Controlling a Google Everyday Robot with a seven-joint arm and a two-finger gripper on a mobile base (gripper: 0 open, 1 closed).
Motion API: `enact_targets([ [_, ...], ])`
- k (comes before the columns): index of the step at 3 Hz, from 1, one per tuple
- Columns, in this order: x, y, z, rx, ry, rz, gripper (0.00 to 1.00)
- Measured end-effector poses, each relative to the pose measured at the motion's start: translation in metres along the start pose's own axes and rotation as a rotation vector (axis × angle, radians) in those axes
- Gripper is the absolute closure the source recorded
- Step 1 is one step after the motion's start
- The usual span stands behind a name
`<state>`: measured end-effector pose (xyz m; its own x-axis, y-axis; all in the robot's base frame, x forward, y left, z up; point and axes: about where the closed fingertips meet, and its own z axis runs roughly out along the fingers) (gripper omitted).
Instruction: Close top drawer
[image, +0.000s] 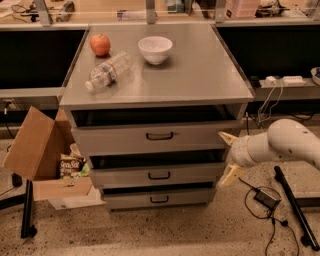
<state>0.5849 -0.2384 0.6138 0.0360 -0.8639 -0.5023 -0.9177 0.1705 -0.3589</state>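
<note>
The top drawer (120, 139) is the tallest grey front, with a dark bar handle (159, 136) at its centre. It stands out a little from the cabinet, with a dark gap above its front panel. My gripper (226, 156) is at the right end of that drawer front, on the white arm that comes in from the right. Its two pale fingers (226, 136) are spread apart, one at the drawer front's right edge and one lower, by the middle drawer. It holds nothing.
An apple (100, 44), a plastic bottle lying on its side (107, 71) and a white bowl (155, 49) sit on the cabinet top (200, 75). The middle drawer (158, 175) and the bottom drawer (159, 199) also stand slightly out. A cardboard box (37, 150) stands at the left, and cables (265, 197) lie on the floor at the right.
</note>
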Motion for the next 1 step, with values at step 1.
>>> enact_targets([
  [1, -0.0097, 0.0314, -0.0176, -0.004, -0.03, -0.022, 0.0],
])
